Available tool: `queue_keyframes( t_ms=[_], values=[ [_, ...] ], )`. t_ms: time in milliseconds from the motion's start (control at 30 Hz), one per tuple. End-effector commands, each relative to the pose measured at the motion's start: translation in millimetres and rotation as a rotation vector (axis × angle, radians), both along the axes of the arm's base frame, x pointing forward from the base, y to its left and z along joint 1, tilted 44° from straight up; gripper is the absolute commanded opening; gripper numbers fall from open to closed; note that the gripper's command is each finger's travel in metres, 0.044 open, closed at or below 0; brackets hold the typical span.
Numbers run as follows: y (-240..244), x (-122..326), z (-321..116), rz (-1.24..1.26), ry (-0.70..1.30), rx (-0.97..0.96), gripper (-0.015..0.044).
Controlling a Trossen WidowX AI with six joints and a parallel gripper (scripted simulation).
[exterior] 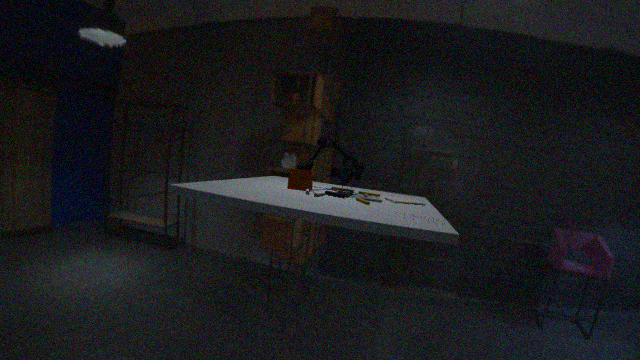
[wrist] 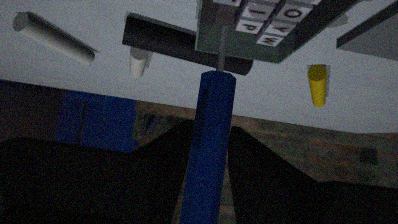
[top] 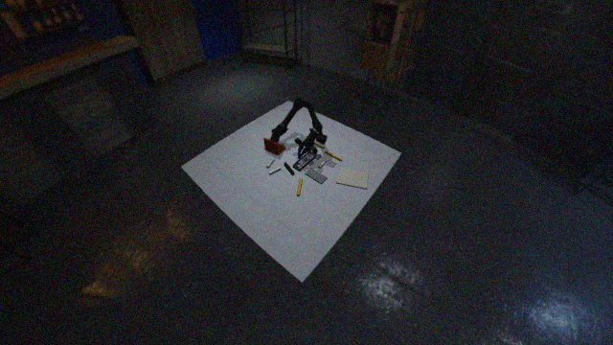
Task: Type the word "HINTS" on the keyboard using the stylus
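Note:
My gripper [top: 305,149] [wrist: 211,131] is shut on the blue stylus [top: 300,151] [wrist: 212,105], with one dark finger on each side of its body. The thin grey tip of the stylus points to the keyboard [top: 305,161] [wrist: 270,40]. In the wrist view the tip ends in front of the keyboard, just left of the P key. Whether it touches a key cannot be told. Keys with I, O, P and W show beside it; the rest of the keyboard is cut off by the top edge of that view.
A dark cylinder [top: 289,169] [wrist: 160,40] and a white stick [top: 274,171] [wrist: 57,42] lie near the keyboard. A yellow stick [top: 300,187] [wrist: 318,85], a grey slab [top: 316,175] [wrist: 375,37] and a beige pad [top: 352,177] lie around too. An orange block [top: 274,147] [exterior: 300,179] stands near the arm's base.

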State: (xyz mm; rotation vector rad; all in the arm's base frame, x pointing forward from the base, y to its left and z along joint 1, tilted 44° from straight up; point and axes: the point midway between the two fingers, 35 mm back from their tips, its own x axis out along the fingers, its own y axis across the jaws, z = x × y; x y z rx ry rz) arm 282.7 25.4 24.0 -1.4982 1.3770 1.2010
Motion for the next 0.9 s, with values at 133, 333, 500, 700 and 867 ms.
queue_keyframes(
  t_ms=[133,333,500,700,867],
  values=[
    [-0.4,-1.4,-1.4,-0.005,0.003,-0.001,0.0081],
    [-0.5,-2.2,-1.5,-0.005,0.003,-0.001,0.0081],
    [0.6,-2.4,-2.7,-0.005,0.003,-0.001,0.0081],
    [2.7,-2.9,-4.8,-0.005,0.003,-0.001,0.0081],
    [4.1,-3.1,-6.2,-0.005,0.003,-0.001,0.0081]
  ],
)
